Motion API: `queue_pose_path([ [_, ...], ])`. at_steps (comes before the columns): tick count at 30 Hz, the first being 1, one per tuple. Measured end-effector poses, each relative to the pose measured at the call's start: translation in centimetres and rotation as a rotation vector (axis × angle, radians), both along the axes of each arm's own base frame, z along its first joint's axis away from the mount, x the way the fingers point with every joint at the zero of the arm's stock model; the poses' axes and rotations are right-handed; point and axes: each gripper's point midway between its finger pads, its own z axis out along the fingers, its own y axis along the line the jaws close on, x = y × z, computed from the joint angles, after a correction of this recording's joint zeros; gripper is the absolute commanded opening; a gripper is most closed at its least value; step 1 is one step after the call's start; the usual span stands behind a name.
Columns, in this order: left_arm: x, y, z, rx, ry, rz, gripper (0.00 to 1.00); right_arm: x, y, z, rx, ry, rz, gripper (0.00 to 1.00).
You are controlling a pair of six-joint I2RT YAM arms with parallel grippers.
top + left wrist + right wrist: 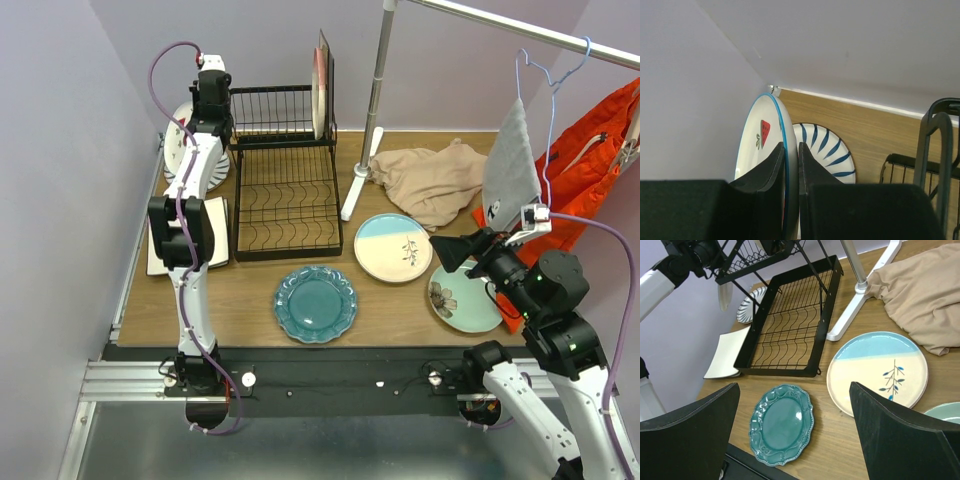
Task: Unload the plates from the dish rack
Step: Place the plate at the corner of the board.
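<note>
Far left, against the wall: my left claw (791, 147) is clenched on the rim of a round white ceramic plate with a blue edge and a red fruit motif (760, 145), held on edge above the tabletop (250, 290). Beside it, a white round plate with dark radial stripes (827, 150) lies flat. A white square plate (727, 357) lies nearer me, just left of the black wire two-tier dish rack (284, 146), with the left arm crossing above it.

The rack's lower tray holds nothing. At the right end of its upper basket one plate with a reddish rim (319, 90) stands on edge.

In front of the rack lies a scalloped teal plate (315, 303). The metal rail stand's pole (375, 110) rises just right of the rack, with a crumpled beige cloth (430, 180) beyond it.

Further right lie a cream-and-blue round plate (393, 247) and a pale green floral plate (460, 300). My right claw (794, 386) hangs above them, released and empty.
</note>
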Motion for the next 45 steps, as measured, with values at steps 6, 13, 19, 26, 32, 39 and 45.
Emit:
queue_pose_path([
  [6,0.4,0.7,-1.4,-0.027,-0.009,0.008,0.00,0.2,-0.1,-0.3,-0.005,0.008,-0.007,0.99],
  [13,0.7,1.8,-4.4,-0.088,0.015,-0.005,0.00,0.5,0.0,-0.9,-0.012,0.024,-0.008,0.99],
  [19,1.0,2.5,-7.7,-0.118,0.052,-0.001,0.00,0.6,0.1,-1.4,-0.017,0.038,-0.008,0.99],
  [26,2.0,2.4,-9.0,-0.123,0.047,-0.006,0.00,0.9,0.1,-2.1,-0.023,0.057,-0.008,0.99],
  [32,2.6,2.4,-9.5,-0.121,0.041,-0.006,0.00,1.1,0.2,-2.9,-0.028,0.071,-0.008,0.99],
  [39,2.8,2.4,-9.9,-0.124,0.037,-0.007,0.11,1.2,0.2,-3.1,-0.032,0.079,-0.010,0.99],
  [45,2.9,2.3,-10.1,-0.133,0.034,-0.008,0.13,1.3,0.1,-3.1,-0.033,0.079,-0.017,0.99],
])
